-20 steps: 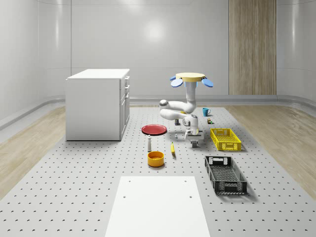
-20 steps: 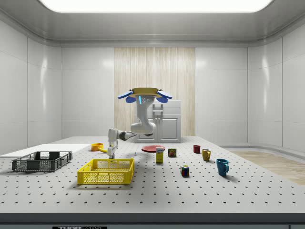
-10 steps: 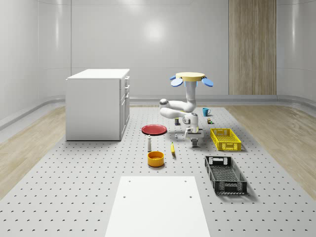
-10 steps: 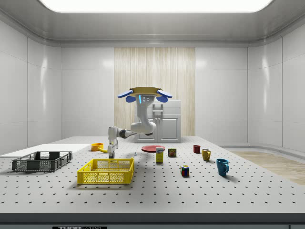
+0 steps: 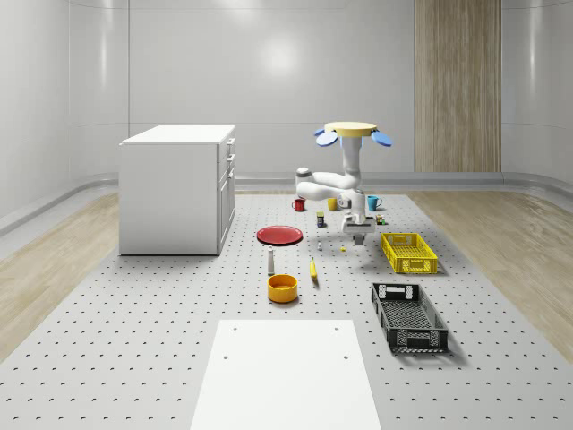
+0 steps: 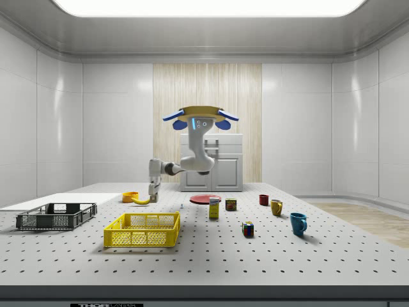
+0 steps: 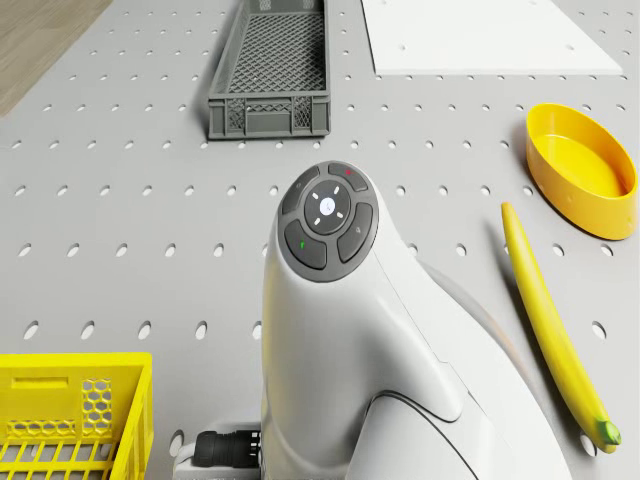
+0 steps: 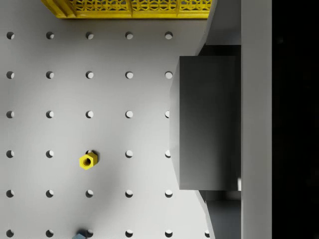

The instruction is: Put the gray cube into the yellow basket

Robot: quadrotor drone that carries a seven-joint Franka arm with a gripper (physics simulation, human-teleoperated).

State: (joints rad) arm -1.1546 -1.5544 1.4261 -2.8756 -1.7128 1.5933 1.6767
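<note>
The gray cube (image 8: 204, 122) sits between my fingers in the wrist view, and my gripper (image 8: 219, 122) is shut on it. In the whole-scene view the gripper (image 5: 358, 236) holds the cube (image 5: 358, 241) off the table, just to the left of the yellow basket (image 5: 409, 252). The drone (image 5: 351, 133) hovers above and slightly behind that spot. From the side, the gripper (image 6: 153, 194) hangs above and behind the yellow basket (image 6: 142, 229). The basket's rim (image 8: 129, 7) is close to the cube, and one corner of the basket (image 7: 70, 410) shows beside my arm (image 7: 340, 330).
A black basket (image 5: 409, 316) lies in front of the yellow one. A banana (image 5: 313, 269), an orange bowl (image 5: 282, 288), a red plate (image 5: 279, 235) and a white cabinet (image 5: 177, 188) stand to the left. Mugs (image 5: 373, 202) stand behind. A small yellow nut (image 8: 86, 161) lies below the gripper.
The gripper has risen from near the table with the gray cube in it. The drone and arm have shifted a little toward the whole-scene view's right.
</note>
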